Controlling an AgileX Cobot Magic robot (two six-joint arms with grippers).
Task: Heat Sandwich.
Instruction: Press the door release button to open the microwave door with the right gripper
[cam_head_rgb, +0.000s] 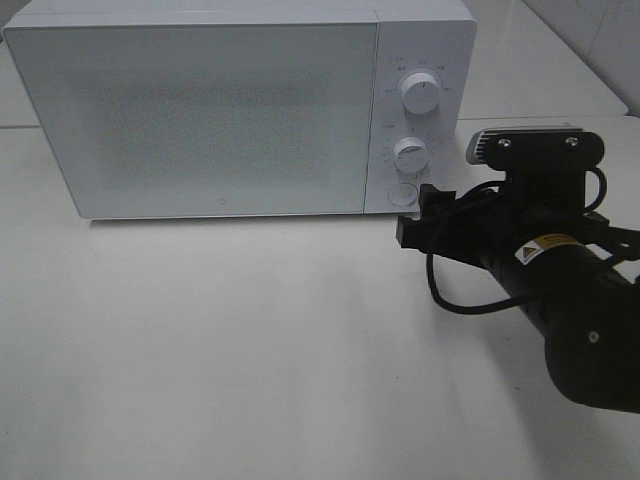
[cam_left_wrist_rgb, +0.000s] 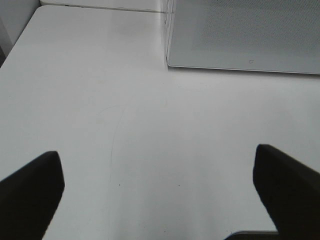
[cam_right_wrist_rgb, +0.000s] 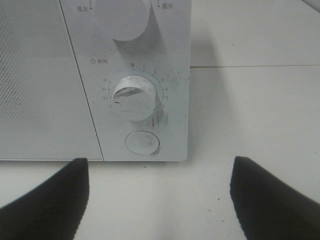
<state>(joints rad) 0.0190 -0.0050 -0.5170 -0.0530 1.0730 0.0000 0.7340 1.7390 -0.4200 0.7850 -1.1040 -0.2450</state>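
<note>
So, your biggest item is the white table (cam_head_rgb: 250, 350), bare across the front and left of the high view. On its far side sits the white microwave (cam_head_rgb: 240, 100), front facing you, with its door (cam_head_rgb: 200, 110) shut and frosted so you can't see inside. You won't find the sandwich in any of the three views, so you can't tell where it is.

Next down is your right arm (cam_head_rgb: 560, 300), black, coming in from the right edge and pointing at the microwave's control strip. A black cable loops under it.

The right gripper (cam_right_wrist_rgb: 160, 165) hangs low in front of the panel, close to it but not touching. Its jaws stand apart with nothing between them, and the wrist view looks straight through the gap at the controls.

The left gripper (cam_left_wrist_rgb: 156, 152) is spread wide over bare table with nothing held — its wrist view catches the microwave's lower left corner further back.

On the panel, top to bottom:
- upper knob (cam_head_rgb: 420, 93), round and white
- lower knob (cam_head_rgb: 411, 153), smaller, ringed with numbers — its red mark points away from the panel's outer edge
- round button (cam_head_rgb: 402, 192) at the bottom, the part nearest the right gripper
</note>
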